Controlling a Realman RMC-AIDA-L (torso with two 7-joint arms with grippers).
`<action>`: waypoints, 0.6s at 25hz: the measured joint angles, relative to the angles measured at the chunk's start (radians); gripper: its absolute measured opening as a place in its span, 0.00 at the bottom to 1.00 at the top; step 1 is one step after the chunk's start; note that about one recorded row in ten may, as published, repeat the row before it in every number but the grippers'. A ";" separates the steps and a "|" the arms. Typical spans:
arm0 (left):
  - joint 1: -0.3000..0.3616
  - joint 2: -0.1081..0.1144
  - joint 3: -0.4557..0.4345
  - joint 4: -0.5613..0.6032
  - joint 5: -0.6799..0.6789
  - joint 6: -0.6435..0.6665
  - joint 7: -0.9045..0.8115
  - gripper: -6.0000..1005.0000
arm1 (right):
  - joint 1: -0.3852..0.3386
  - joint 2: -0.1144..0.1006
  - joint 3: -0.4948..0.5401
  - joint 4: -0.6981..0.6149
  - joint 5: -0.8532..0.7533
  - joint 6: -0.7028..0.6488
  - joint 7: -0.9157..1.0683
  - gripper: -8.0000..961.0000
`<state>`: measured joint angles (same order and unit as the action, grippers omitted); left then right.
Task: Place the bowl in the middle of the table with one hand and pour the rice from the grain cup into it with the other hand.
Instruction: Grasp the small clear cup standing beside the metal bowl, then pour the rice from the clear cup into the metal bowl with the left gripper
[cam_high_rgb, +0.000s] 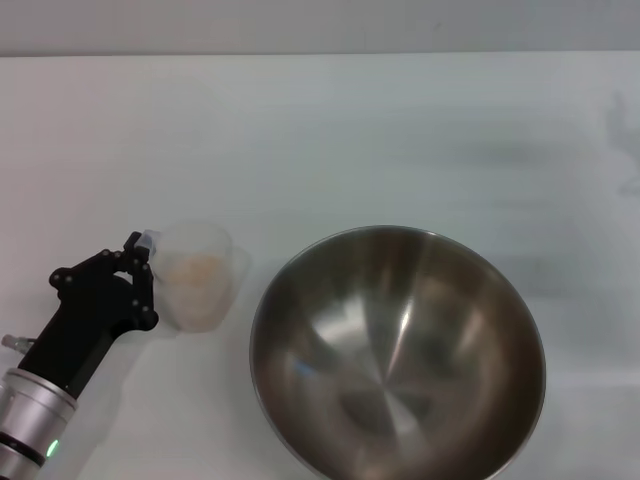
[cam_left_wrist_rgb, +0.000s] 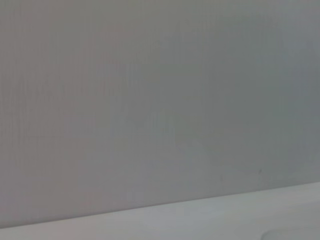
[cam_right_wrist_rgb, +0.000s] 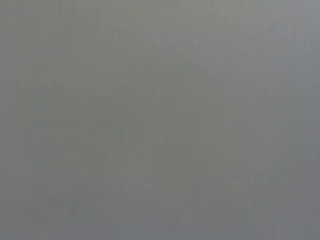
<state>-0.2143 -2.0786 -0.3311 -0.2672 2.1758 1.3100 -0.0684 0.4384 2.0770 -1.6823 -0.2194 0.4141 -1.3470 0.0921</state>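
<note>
**Operator:** Going left to right: my left gripper (cam_high_rgb: 140, 262) is at the handle side of the cup (cam_high_rgb: 198, 275), touching it. I can't tell if it is clenched on the handle. The cup stands upright on the tabletop (cam_high_rgb: 330, 130), just left of the bowl (cam_high_rgb: 398, 352), with rice (cam_high_rgb: 193, 268) inside.

**Spotter:** Risks?

**Operator:** A thin grip on a small handle; I think the cup could twist when lifted and spill rice short of the bowl.

**Spotter:** Hidden?

**Operator:** The bowl's near rim is cut off. The right gripper is out of sight, and both wrist views show nothing useful.
</note>
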 joint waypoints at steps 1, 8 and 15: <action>0.000 0.000 -0.001 -0.003 0.000 0.001 0.002 0.12 | 0.000 0.000 0.000 0.000 0.000 0.000 0.000 0.45; -0.008 0.000 -0.049 -0.024 -0.001 0.035 0.017 0.03 | 0.001 0.000 0.000 -0.001 0.000 -0.001 -0.002 0.45; -0.053 0.000 -0.044 -0.038 0.008 0.230 0.303 0.03 | 0.007 -0.001 0.004 -0.006 -0.001 -0.002 -0.009 0.45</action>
<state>-0.2678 -2.0786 -0.3752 -0.3056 2.1843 1.5399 0.2342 0.4451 2.0757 -1.6779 -0.2254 0.4127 -1.3485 0.0828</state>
